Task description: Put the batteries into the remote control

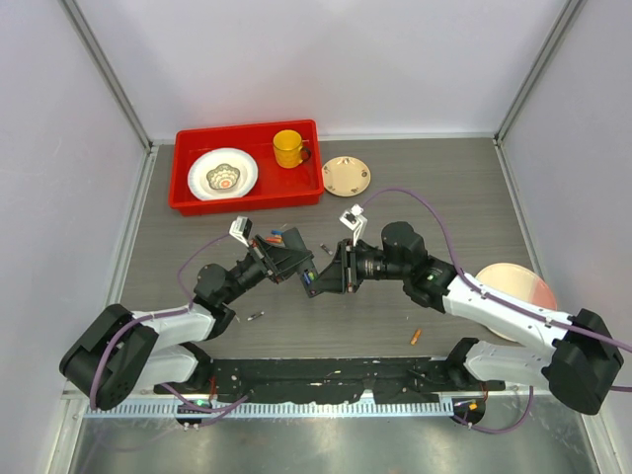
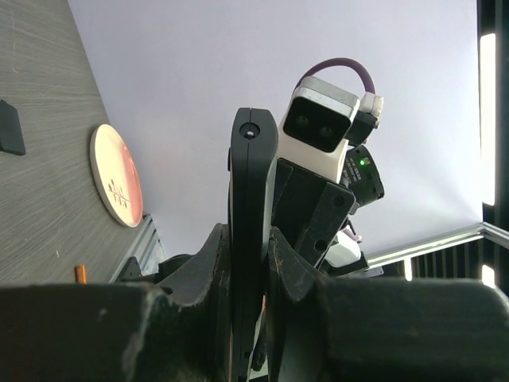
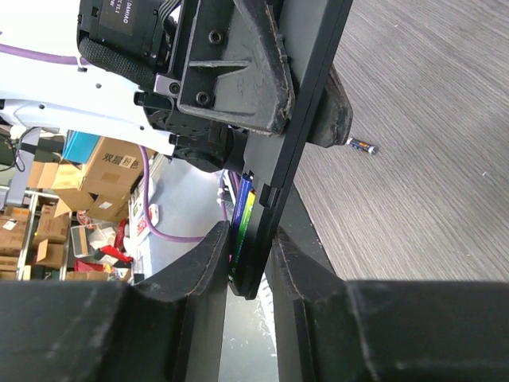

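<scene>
The remote control [image 1: 308, 274] is held off the table between both grippers at the middle. My left gripper [image 1: 294, 263] is shut on it; in the left wrist view the remote [image 2: 253, 183] stands edge-on between the fingers [image 2: 205, 263]. My right gripper [image 1: 324, 276] is shut on the remote's other end [image 3: 274, 199], where blue and green batteries [image 3: 245, 213] sit in the open compartment, against one finger [image 3: 208, 263]. Loose batteries lie on the table: an orange one [image 1: 416, 337] and a small one [image 1: 255, 317]. A black cover [image 2: 9, 127] lies on the table.
A red tray [image 1: 247, 204] at the back holds a white dish [image 1: 222, 174] and a yellow cup [image 1: 288, 148]. A beige plate [image 1: 347, 176] lies beside it. A pink plate [image 1: 513, 286] lies at the right, under my right arm. Another battery [image 3: 362, 146] lies on the table.
</scene>
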`<state>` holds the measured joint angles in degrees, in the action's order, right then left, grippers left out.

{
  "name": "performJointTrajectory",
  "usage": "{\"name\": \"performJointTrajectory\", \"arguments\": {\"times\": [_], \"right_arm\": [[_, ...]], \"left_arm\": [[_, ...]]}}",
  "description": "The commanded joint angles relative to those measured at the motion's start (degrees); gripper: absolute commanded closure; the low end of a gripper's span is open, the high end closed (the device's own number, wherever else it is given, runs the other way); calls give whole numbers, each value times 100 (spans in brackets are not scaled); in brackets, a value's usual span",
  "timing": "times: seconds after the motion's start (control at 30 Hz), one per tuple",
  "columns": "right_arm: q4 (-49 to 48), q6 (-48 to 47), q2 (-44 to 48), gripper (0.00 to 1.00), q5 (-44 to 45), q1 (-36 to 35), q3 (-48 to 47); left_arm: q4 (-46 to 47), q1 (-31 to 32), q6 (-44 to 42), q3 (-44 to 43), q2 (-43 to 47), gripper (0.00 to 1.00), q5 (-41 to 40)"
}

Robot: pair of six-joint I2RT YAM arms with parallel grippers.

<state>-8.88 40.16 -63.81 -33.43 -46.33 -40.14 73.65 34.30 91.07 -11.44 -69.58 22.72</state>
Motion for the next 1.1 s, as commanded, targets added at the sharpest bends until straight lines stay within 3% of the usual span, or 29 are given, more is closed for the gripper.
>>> {"name": "performJointTrajectory", "arguments": {"times": [0.0, 0.13, 0.33, 0.43, 0.47, 0.63, 1.07], "right_arm": [[-764, 149, -149, 79, 21, 62, -11], [-861, 273, -211, 98, -41, 80, 41], [-808, 352, -149, 99, -41, 132, 59], [-755, 475, -105, 77, -58, 212, -2], [-755, 501, -96, 65, -58, 255, -20], [-641, 598, -35, 48, -67, 300, -152], [115, 167, -184, 50, -505, 317, -451]], "left_arm": [[721, 103, 34, -42, 15, 100, 312], [721, 111, -1, -42, 24, 100, 321], [721, 112, -36, -25, 15, 100, 312], [704, 112, -71, -16, 24, 100, 303], [686, 103, -89, -16, 24, 100, 294], [590, 112, -159, -42, 50, 100, 277], [194, 112, -309, -121, 173, 100, 259]]}}
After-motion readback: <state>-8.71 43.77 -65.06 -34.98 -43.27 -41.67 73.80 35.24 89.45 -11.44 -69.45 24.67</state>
